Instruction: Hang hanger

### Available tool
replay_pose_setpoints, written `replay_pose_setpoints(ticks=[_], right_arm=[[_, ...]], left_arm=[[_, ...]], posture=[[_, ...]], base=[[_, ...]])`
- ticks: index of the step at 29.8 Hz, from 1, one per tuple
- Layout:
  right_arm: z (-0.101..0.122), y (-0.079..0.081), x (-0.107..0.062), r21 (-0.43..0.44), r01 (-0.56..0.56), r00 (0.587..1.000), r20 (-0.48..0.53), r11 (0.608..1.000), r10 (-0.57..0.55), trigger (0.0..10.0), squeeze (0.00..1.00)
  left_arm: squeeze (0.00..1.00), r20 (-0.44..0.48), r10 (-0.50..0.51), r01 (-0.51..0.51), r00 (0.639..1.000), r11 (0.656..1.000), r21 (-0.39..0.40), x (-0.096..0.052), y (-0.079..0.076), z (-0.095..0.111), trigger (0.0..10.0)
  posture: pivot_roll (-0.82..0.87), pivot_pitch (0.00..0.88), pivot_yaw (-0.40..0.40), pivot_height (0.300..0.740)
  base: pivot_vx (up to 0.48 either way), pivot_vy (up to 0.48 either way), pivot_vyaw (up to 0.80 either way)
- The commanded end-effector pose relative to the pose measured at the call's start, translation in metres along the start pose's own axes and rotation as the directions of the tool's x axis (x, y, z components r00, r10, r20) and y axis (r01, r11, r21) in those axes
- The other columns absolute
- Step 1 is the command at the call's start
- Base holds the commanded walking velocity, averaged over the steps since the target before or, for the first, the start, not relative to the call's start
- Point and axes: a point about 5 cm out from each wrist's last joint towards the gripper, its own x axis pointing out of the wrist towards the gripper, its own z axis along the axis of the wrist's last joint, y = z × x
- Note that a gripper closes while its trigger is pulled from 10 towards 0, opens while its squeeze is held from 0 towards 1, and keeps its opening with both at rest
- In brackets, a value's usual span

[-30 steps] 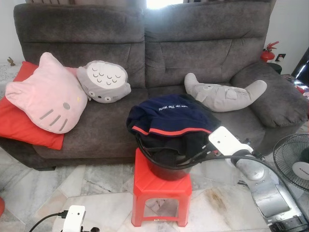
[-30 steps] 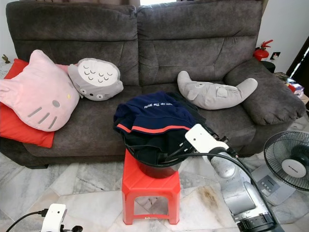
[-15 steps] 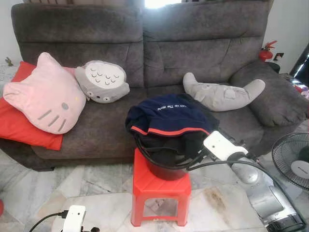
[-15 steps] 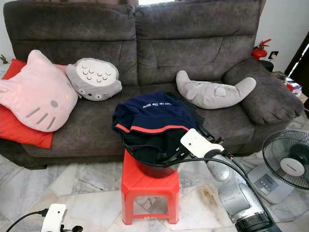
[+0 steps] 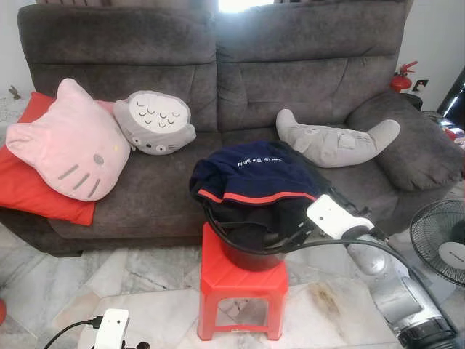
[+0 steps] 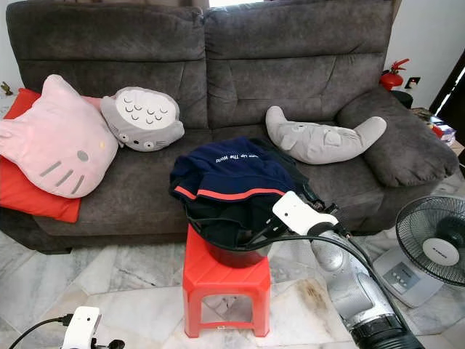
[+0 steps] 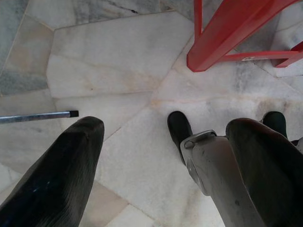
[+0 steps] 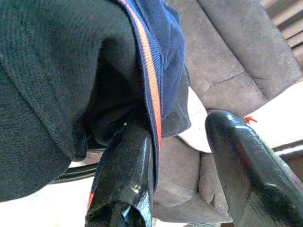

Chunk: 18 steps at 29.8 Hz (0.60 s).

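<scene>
Compared with one second ago, the right gripper (image 6: 256, 234) sits a little lower and more to the robot's left, closer against the dark clothes; the stool, the bucket and the cushions have not changed place.

A red plastic stool (image 5: 243, 289) stands on the marble floor (image 5: 145, 280) in front of a grey sofa (image 5: 305, 65). On the stool is a black bucket (image 5: 251, 256), and a navy shirt (image 5: 254, 174) with an orange stripe and white letters lies heaped over its top, with darker cloth under it. The right gripper reaches to the right side of the bucket, at the edge of this heap. In the right wrist view its two fingers (image 8: 125, 189) stand apart, and one finger presses against the hem of the navy shirt with the stripe running just beside it; the other finger is free in the air. I cannot see a hanger in the heap, so I cannot tell where it is.

The left gripper (image 7: 161, 161) hangs low over the floor with its fingers spread and nothing between them, near a leg of the stool.

On the sofa lie a pink cat cushion (image 5: 69, 142) on a red cushion (image 5: 29, 185), a grey round cushion (image 5: 155, 122) and a long grey plush (image 5: 338, 144). A standing fan (image 6: 434, 247) is at the robot's right.
</scene>
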Motion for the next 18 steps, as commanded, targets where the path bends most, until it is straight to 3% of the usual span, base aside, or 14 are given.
replay_pose_setpoints(ticks=[1,18], right_arm=[[0.006,-0.002,0.003,0.008,0.012,1.0,0.027,1.0,-0.012,10.0,0.0],[0.01,0.002,0.015,0.011,0.033,0.997,0.072,0.999,-0.034,10.0,0.0]], left_arm=[[0.0,-0.014,0.004,-0.004,1.0,1.0,0.019,-0.001,0.004,-0.003,10.0],[0.0,-0.014,0.002,-0.001,1.0,1.0,0.029,-0.002,0.004,-0.003,10.0]], posture=[[-0.22,0.0,0.013,0.74],[-0.21,0.0,0.012,0.74]], base=[[0.0,0.0,0.0],[0.0,0.0,0.0]])
